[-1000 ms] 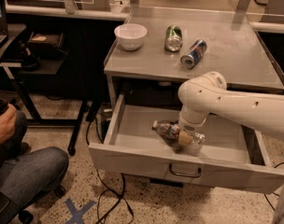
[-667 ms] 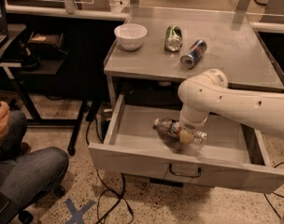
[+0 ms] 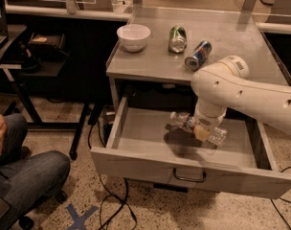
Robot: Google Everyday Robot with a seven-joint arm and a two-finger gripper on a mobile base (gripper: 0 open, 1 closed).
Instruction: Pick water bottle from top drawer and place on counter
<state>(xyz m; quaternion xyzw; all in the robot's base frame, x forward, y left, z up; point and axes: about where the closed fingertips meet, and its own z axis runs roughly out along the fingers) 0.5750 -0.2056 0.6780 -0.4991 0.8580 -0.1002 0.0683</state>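
step: lift-out | we see the gripper (image 3: 202, 131) down in the open top drawer (image 3: 136, 162), clamped across the water bottle (image 3: 184, 122) mid-body for balance | bottle tilted, cap left, over its shadow, so we judge it just raised | counter (image 3: 150, 63) front strip suits placing

One camera looks down from high up, out in front of the open drawer (image 3: 136, 164). It faces the counter (image 3: 150, 63) and is fairly near. The arm (image 3: 241, 87) comes in from the right edge. The gripper (image 3: 203, 132) is low inside the drawer, close to the middle of the view.
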